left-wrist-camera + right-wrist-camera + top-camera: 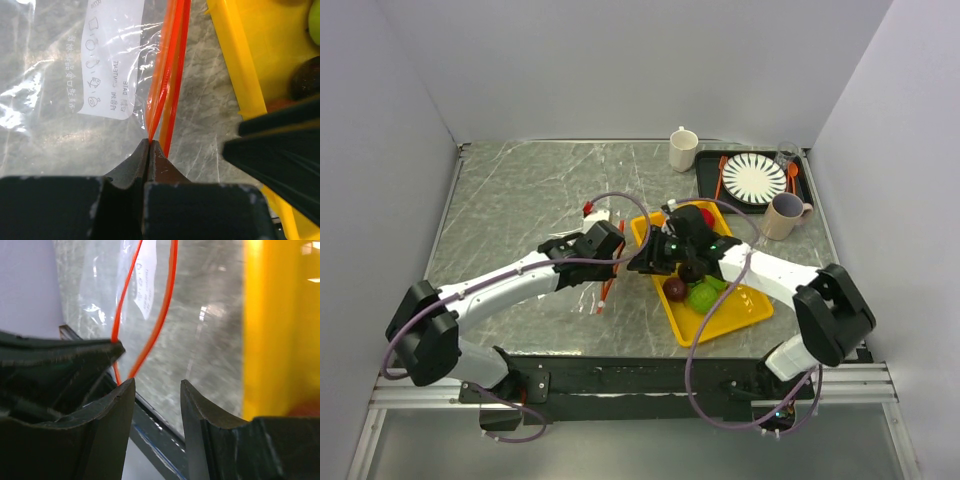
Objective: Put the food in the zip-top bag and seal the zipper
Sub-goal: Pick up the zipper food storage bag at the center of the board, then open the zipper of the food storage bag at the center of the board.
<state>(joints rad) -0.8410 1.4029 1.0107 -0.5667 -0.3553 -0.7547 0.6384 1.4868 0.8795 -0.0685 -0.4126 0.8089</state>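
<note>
Now, the table (520,200): a grey, marble-veined top, boxed in by plain pale walls (620,70) on three sides.
Far right corner: a black tray (740,154) carries a striped plate (754,179); a white mug (683,150) stands just left of it and a tan mug (782,216) at its near edge.
Yellow tray (745,310): lies slantwise right of the table's middle, reaching toward the near edge.
Food: a red fruit (706,214), a dark purple fruit (674,288) and a green fruit (705,294) sit in the yellow tray, partly under the right arm.
Zip-top bag (65,75): clear and crinkled, zipper edge lifted off the table just left of the yellow tray, a printed white label showing.
Zipper (172,60): orange-red, along the bag's side facing the tray; its two strips spread apart away from the pinch, so the mouth gapes there.
Left gripper (150,145): clenched tight on the zipper, fingertips pinching one strip, the other running free beside it.
Right gripper (157,390): jaws roughly halfway apart with nothing between them; one fingertip sits close by the pinched zipper, contact impossible to tell.
Left arm (510,280): stretches low from the near left corner diagonally to the table's middle.
Right arm (780,280): elbow raised by the near right corner, forearm crossing over the yellow tray, wrist nose to nose with the left gripper.
</note>
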